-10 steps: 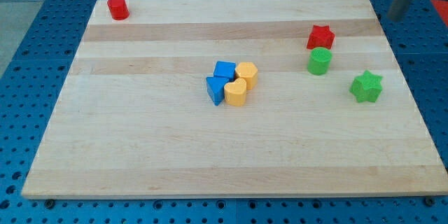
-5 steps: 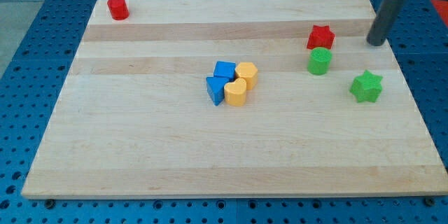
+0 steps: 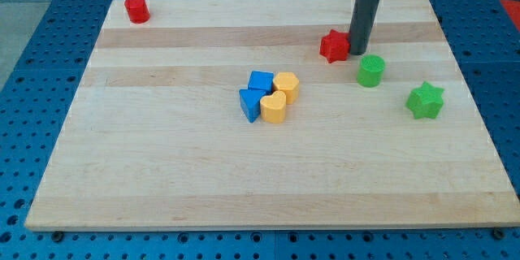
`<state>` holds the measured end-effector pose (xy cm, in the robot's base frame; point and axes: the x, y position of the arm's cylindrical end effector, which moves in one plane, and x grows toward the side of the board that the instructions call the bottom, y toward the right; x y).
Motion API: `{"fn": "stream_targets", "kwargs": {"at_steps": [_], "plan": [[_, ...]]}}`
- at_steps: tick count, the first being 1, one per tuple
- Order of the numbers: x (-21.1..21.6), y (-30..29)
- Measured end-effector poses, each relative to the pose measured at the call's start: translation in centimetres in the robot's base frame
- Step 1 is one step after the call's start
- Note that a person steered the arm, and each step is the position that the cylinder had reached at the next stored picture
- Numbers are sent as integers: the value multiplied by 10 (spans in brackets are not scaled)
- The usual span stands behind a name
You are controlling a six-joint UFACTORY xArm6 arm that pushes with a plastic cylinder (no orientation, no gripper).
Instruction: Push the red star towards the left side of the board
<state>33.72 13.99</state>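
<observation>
We see my tip touching the right side of the red star; the rod has no jaws; the green cylinder sits just right and nearer

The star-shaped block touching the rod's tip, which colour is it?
Red. The red star sits at the view's left of my tip, seen clearly in the camera view.

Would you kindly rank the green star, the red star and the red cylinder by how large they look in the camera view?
1. green star, largest, though it also lies nearest the view's bottom.
2. red star, just left of my tip.
3. red cylinder, smallest, at the view's top left, so perhaps merely farther off.
</observation>
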Motion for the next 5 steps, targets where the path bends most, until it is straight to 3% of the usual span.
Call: {"fn": "stream_targets", "kwargs": {"at_steps": [3, 5], "plan": [[0, -12], [-19, -111]]}}
